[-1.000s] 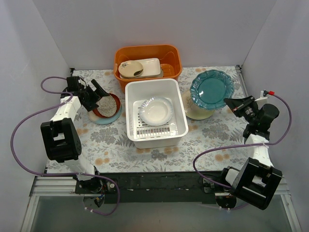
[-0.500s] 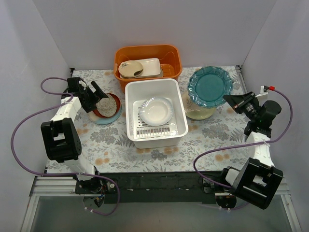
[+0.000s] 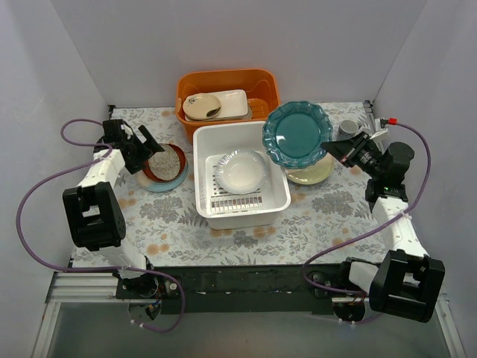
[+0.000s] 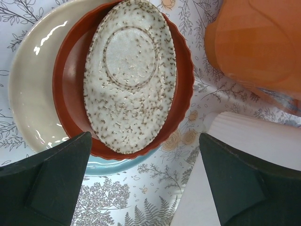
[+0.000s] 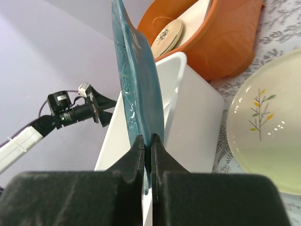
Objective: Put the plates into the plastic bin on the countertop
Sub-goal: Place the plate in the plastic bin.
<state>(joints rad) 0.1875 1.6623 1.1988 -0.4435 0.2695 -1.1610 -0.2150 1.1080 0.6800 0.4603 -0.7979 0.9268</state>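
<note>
Seeing one plate (image 3: pixel 240 171) in the bin (image 3: pixel 231 133), we pinch the teal plate (image 3: pixel 297 135) with right pincer (image 5: pixel 147 146); left pincer (image 4: pixel 144 136) spread over nine-o'clock stack (image 3: pixel 165 162).

Teal plate (image 3: pixel 298 134) pinched tight in my right gripper (image 5: pixel 147 139), tilted over the bin's (image 3: pixel 279 195) three o'clock wall, which rises right beneath it. Inside, a pale plate (image 3: pixel 240 170) fills the middle; bare slotted floor at six o'clock. The orange tub (image 3: pixel 227 78) crowds the bin at twelve. The cream plate (image 3: pixel 317 173) lies just beside the wall at three. At nine, my left gripper (image 4: pixel 145 136) spreads wide over the plate stack (image 3: pixel 165 165), with only a narrow strip of countertop (image 3: pixel 179 224) between stack and bin.
</note>
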